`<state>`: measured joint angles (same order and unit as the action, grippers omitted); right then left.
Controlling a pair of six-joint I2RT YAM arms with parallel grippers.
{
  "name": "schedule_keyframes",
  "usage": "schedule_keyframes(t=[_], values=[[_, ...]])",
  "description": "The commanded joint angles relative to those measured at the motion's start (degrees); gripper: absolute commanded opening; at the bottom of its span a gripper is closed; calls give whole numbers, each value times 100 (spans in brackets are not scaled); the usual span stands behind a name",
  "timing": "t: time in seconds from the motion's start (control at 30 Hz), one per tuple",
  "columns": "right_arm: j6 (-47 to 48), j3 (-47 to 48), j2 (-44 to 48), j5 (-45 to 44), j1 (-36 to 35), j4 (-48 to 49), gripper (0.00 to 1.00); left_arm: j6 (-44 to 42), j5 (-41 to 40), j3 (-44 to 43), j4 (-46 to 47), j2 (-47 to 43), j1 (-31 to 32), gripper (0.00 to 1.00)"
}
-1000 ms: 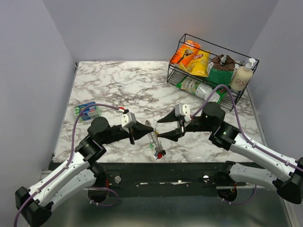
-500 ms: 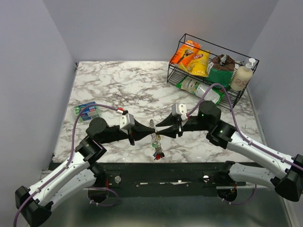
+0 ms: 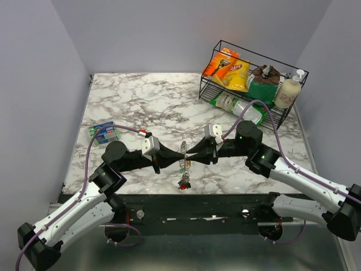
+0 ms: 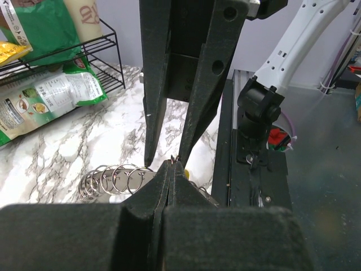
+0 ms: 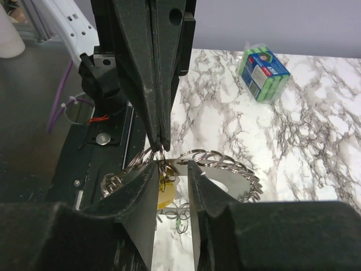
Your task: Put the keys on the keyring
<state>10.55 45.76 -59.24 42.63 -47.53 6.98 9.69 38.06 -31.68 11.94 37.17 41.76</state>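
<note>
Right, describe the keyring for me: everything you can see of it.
The keyring is a thin, silvery metal loop that looks like a coil of many small wire rings. It is held up over the front edge of the marble table, between the two arms. The left hand is shut, pinching one wire at its tips. The right hand faces it with jaws slightly apart around the ring; contact is unclear. Small coloured keys dangle below it.

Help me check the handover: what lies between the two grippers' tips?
The keyring, keys dangling below it, spans the gap between left gripper and right gripper, in the top view.
</note>
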Motion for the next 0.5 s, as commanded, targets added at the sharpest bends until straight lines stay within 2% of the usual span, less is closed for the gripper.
schedule_keyframes(t=[0.0,0.1,0.47], values=[[-17,-76,36,193,51,119,31,6,96,-92,388,-122,52,0],[-61,-32,-26,281,51,128,24,67,114,-66,484,-87,60,0],[-202,21,18,211,59,180,16,77,105,-40,440,-43,96,0]])
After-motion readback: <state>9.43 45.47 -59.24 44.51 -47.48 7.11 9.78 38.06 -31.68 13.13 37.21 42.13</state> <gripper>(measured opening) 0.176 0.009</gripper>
